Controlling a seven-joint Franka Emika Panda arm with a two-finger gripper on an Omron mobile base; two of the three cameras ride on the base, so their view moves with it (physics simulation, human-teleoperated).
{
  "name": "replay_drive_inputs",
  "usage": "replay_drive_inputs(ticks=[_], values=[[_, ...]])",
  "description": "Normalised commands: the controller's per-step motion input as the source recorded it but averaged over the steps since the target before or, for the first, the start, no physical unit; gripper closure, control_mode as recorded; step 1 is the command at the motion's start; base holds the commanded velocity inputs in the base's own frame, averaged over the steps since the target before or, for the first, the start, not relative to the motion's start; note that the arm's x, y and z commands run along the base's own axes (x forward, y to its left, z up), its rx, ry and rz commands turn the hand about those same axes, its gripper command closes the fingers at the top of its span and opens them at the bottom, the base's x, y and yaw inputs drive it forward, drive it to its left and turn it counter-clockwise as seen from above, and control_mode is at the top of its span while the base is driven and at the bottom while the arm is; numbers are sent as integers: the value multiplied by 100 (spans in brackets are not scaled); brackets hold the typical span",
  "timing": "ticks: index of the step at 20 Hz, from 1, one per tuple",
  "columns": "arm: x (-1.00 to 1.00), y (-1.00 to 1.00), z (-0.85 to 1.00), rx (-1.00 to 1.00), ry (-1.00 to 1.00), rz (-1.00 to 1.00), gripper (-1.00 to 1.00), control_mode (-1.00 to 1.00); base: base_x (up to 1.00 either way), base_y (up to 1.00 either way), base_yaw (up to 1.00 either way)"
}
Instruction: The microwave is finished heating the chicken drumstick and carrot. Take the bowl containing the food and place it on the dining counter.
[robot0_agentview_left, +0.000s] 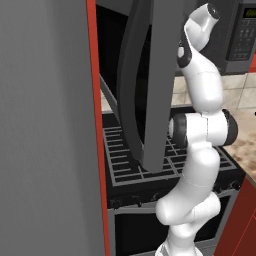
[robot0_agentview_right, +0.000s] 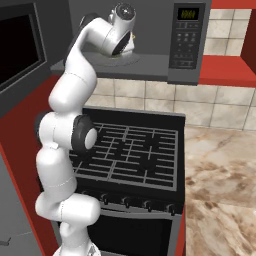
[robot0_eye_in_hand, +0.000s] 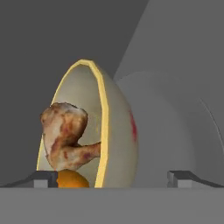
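A: So, what do you have around you?

B: You're parked at a black stove (robot0_agentview_right: 130, 150) with a grated top, red cabinet panels on both sides. To your right a beige-brown veined marble counter (robot0_agentview_right: 220, 200) runs off, tiled wall behind it. Above the stove sits the microwave (robot0_agentview_right: 150, 40), its door (robot0_agentview_left: 145, 85) swung wide open toward your left, its button panel (robot0_agentview_right: 187, 37) on the right side.

A: And the arm?

B: It rises from the base and reaches up into the microwave's open cavity.

A: Where's the bowl?

B: Inside the microwave. In your hand view the cream bowl (robot0_eye_in_hand: 118, 131) appears on its side because the camera is rolled. The chicken drumstick (robot0_eye_in_hand: 65, 135) lies in it, the carrot (robot0_eye_in_hand: 72, 179) just beside the drumstick.

A: How do the jaws stand?

B: Your gripper (robot0_eye_in_hand: 113, 178) is spread wide, gripping nothing. One fingertip sits by the carrot at the bowl's mouth, the other beyond the bowl's outer wall, so the bowl's rim lies between them.
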Motion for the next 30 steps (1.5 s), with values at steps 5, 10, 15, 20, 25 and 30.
replay_drive_inputs(ticks=[5, 10, 15, 20, 25, 30], values=[[8, 13, -25, 0, 5, 0, -100, -100, 0, 0, 0], [2, 18, -27, 0, 3, 0, -100, -100, 0, 0, 0], [7, 15, -11, 1, -1, 0, -100, -100, 0, 0, 0], [0, -8, 0, 3, -4, 0, -100, -100, 0, 0, 0], [0, -3, 0, 0, 0, 0, -100, -100, 0, 0, 0], [0, 33, 0, 0, 0, 0, -100, -100, 0, 0, 0]])
